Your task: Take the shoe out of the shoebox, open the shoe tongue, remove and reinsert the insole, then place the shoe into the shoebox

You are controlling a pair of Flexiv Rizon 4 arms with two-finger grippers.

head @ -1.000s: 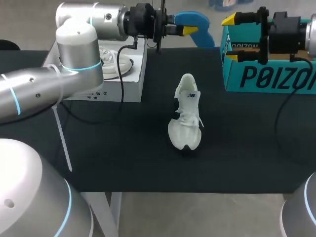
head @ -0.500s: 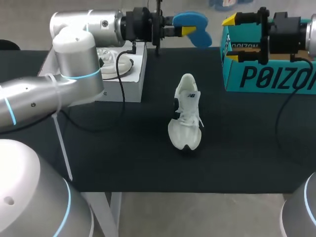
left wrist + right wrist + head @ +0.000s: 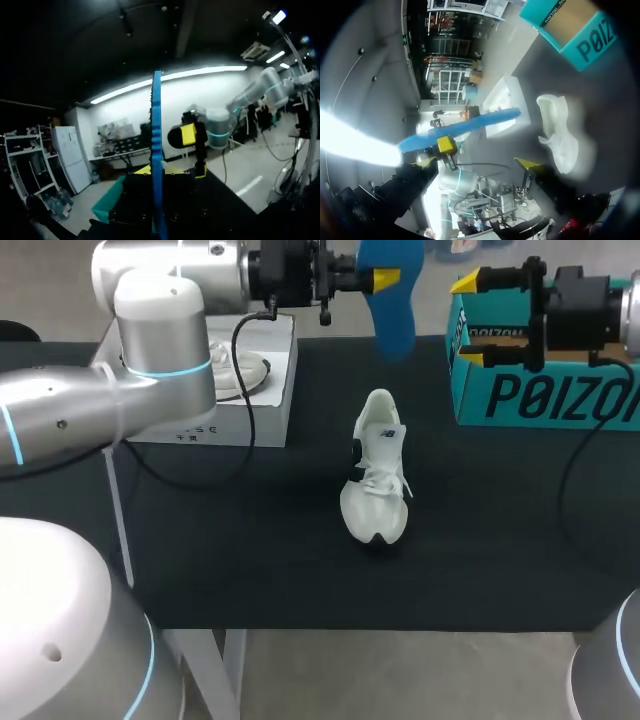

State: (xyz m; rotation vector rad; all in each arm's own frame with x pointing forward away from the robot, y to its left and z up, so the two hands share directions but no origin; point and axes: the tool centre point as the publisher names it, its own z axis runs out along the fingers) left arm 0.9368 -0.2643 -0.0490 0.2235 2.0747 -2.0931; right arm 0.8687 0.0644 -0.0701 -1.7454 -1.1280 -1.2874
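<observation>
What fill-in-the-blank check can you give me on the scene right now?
The left gripper is shut on the ____ insole. The white shoe stands on the black table, ____ the teal shoebox. The right gripper has its jaws ____, holding nothing.
Missing: blue; outside; open.

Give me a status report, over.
Left gripper shut on blue insole, held aloft. Right gripper open beside shoebox. Shoe upright mid-table, nothing over its opening.
</observation>
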